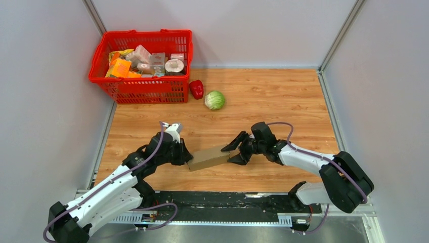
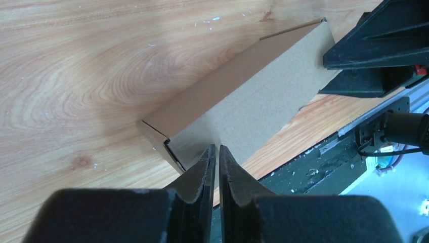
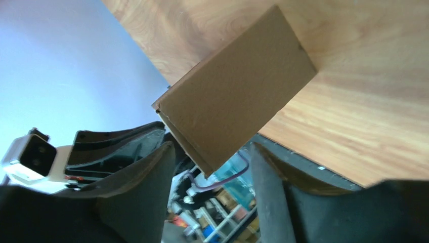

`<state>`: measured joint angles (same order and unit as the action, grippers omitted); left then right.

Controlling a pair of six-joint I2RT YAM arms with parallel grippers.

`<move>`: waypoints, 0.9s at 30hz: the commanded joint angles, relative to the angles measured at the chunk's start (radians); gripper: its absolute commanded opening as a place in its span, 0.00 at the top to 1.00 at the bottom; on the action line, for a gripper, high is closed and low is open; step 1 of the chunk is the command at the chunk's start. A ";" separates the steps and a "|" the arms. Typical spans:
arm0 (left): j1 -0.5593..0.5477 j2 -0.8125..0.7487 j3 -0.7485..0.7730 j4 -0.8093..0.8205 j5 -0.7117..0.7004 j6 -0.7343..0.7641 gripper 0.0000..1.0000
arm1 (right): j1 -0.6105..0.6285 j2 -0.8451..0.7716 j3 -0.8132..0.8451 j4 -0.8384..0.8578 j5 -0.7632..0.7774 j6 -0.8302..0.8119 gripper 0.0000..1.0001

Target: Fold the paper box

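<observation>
The paper box [image 1: 208, 157] is a long plain brown cardboard box, at the near middle of the table between both arms. My left gripper [image 1: 186, 157] is shut at its left end; in the left wrist view the fingertips rest against the face of the box [image 2: 253, 101] beside a folded corner. My right gripper [image 1: 233, 150] is open at the box's right end. In the right wrist view the box [image 3: 238, 96] has its lower corner between the spread fingers [image 3: 212, 148], touching neither. The right gripper also shows in the left wrist view [image 2: 374, 45].
A red mesh basket [image 1: 146, 93] with several printed packages stands at the back left. A red pepper [image 1: 196, 89] and a green cabbage [image 1: 214, 100] lie beside it. A black rail [image 1: 227, 202] runs along the table's near edge. Grey walls close three sides.
</observation>
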<state>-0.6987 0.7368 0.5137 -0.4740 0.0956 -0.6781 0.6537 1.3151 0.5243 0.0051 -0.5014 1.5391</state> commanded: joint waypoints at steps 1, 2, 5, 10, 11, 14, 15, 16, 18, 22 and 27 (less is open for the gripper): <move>0.002 -0.030 -0.053 0.015 0.000 -0.028 0.86 | -0.028 -0.013 0.032 0.042 -0.008 -0.233 0.36; 0.001 -0.033 -0.069 0.015 0.000 -0.031 0.86 | -0.032 -0.016 0.055 0.050 -0.025 -0.340 0.34; 0.002 -0.046 -0.098 0.020 0.001 -0.032 0.86 | -0.034 -0.011 0.124 0.038 -0.101 -0.559 0.31; 0.002 -0.053 -0.107 0.015 0.010 -0.009 0.84 | -0.037 0.061 0.184 -0.031 -0.186 -0.721 0.32; 0.002 -0.053 -0.100 0.009 0.007 -0.005 0.84 | -0.037 0.071 0.190 -0.037 -0.190 -0.740 0.32; 0.001 -0.056 -0.089 -0.014 0.000 0.015 0.84 | -0.045 0.108 0.198 -0.047 -0.201 -0.775 0.39; 0.002 -0.059 -0.089 -0.017 0.000 0.018 0.84 | -0.049 0.119 0.197 -0.034 -0.210 -0.769 0.41; 0.001 -0.060 -0.090 -0.020 -0.002 0.020 0.83 | -0.049 0.127 0.194 -0.022 -0.213 -0.760 0.42; 0.001 -0.063 -0.095 -0.020 0.003 0.025 0.83 | -0.051 0.148 0.177 0.040 -0.215 -0.725 0.42; 0.002 -0.057 -0.115 -0.003 0.003 0.020 0.83 | -0.052 0.193 0.169 0.104 -0.192 -0.639 0.44; 0.002 -0.050 -0.149 0.028 0.023 0.002 0.83 | -0.051 0.239 0.164 0.134 -0.167 -0.645 0.51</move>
<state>-0.6979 0.6678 0.4210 -0.3790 0.1036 -0.6907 0.6052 1.5276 0.6884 0.0521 -0.6903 0.8860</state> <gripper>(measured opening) 0.169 0.510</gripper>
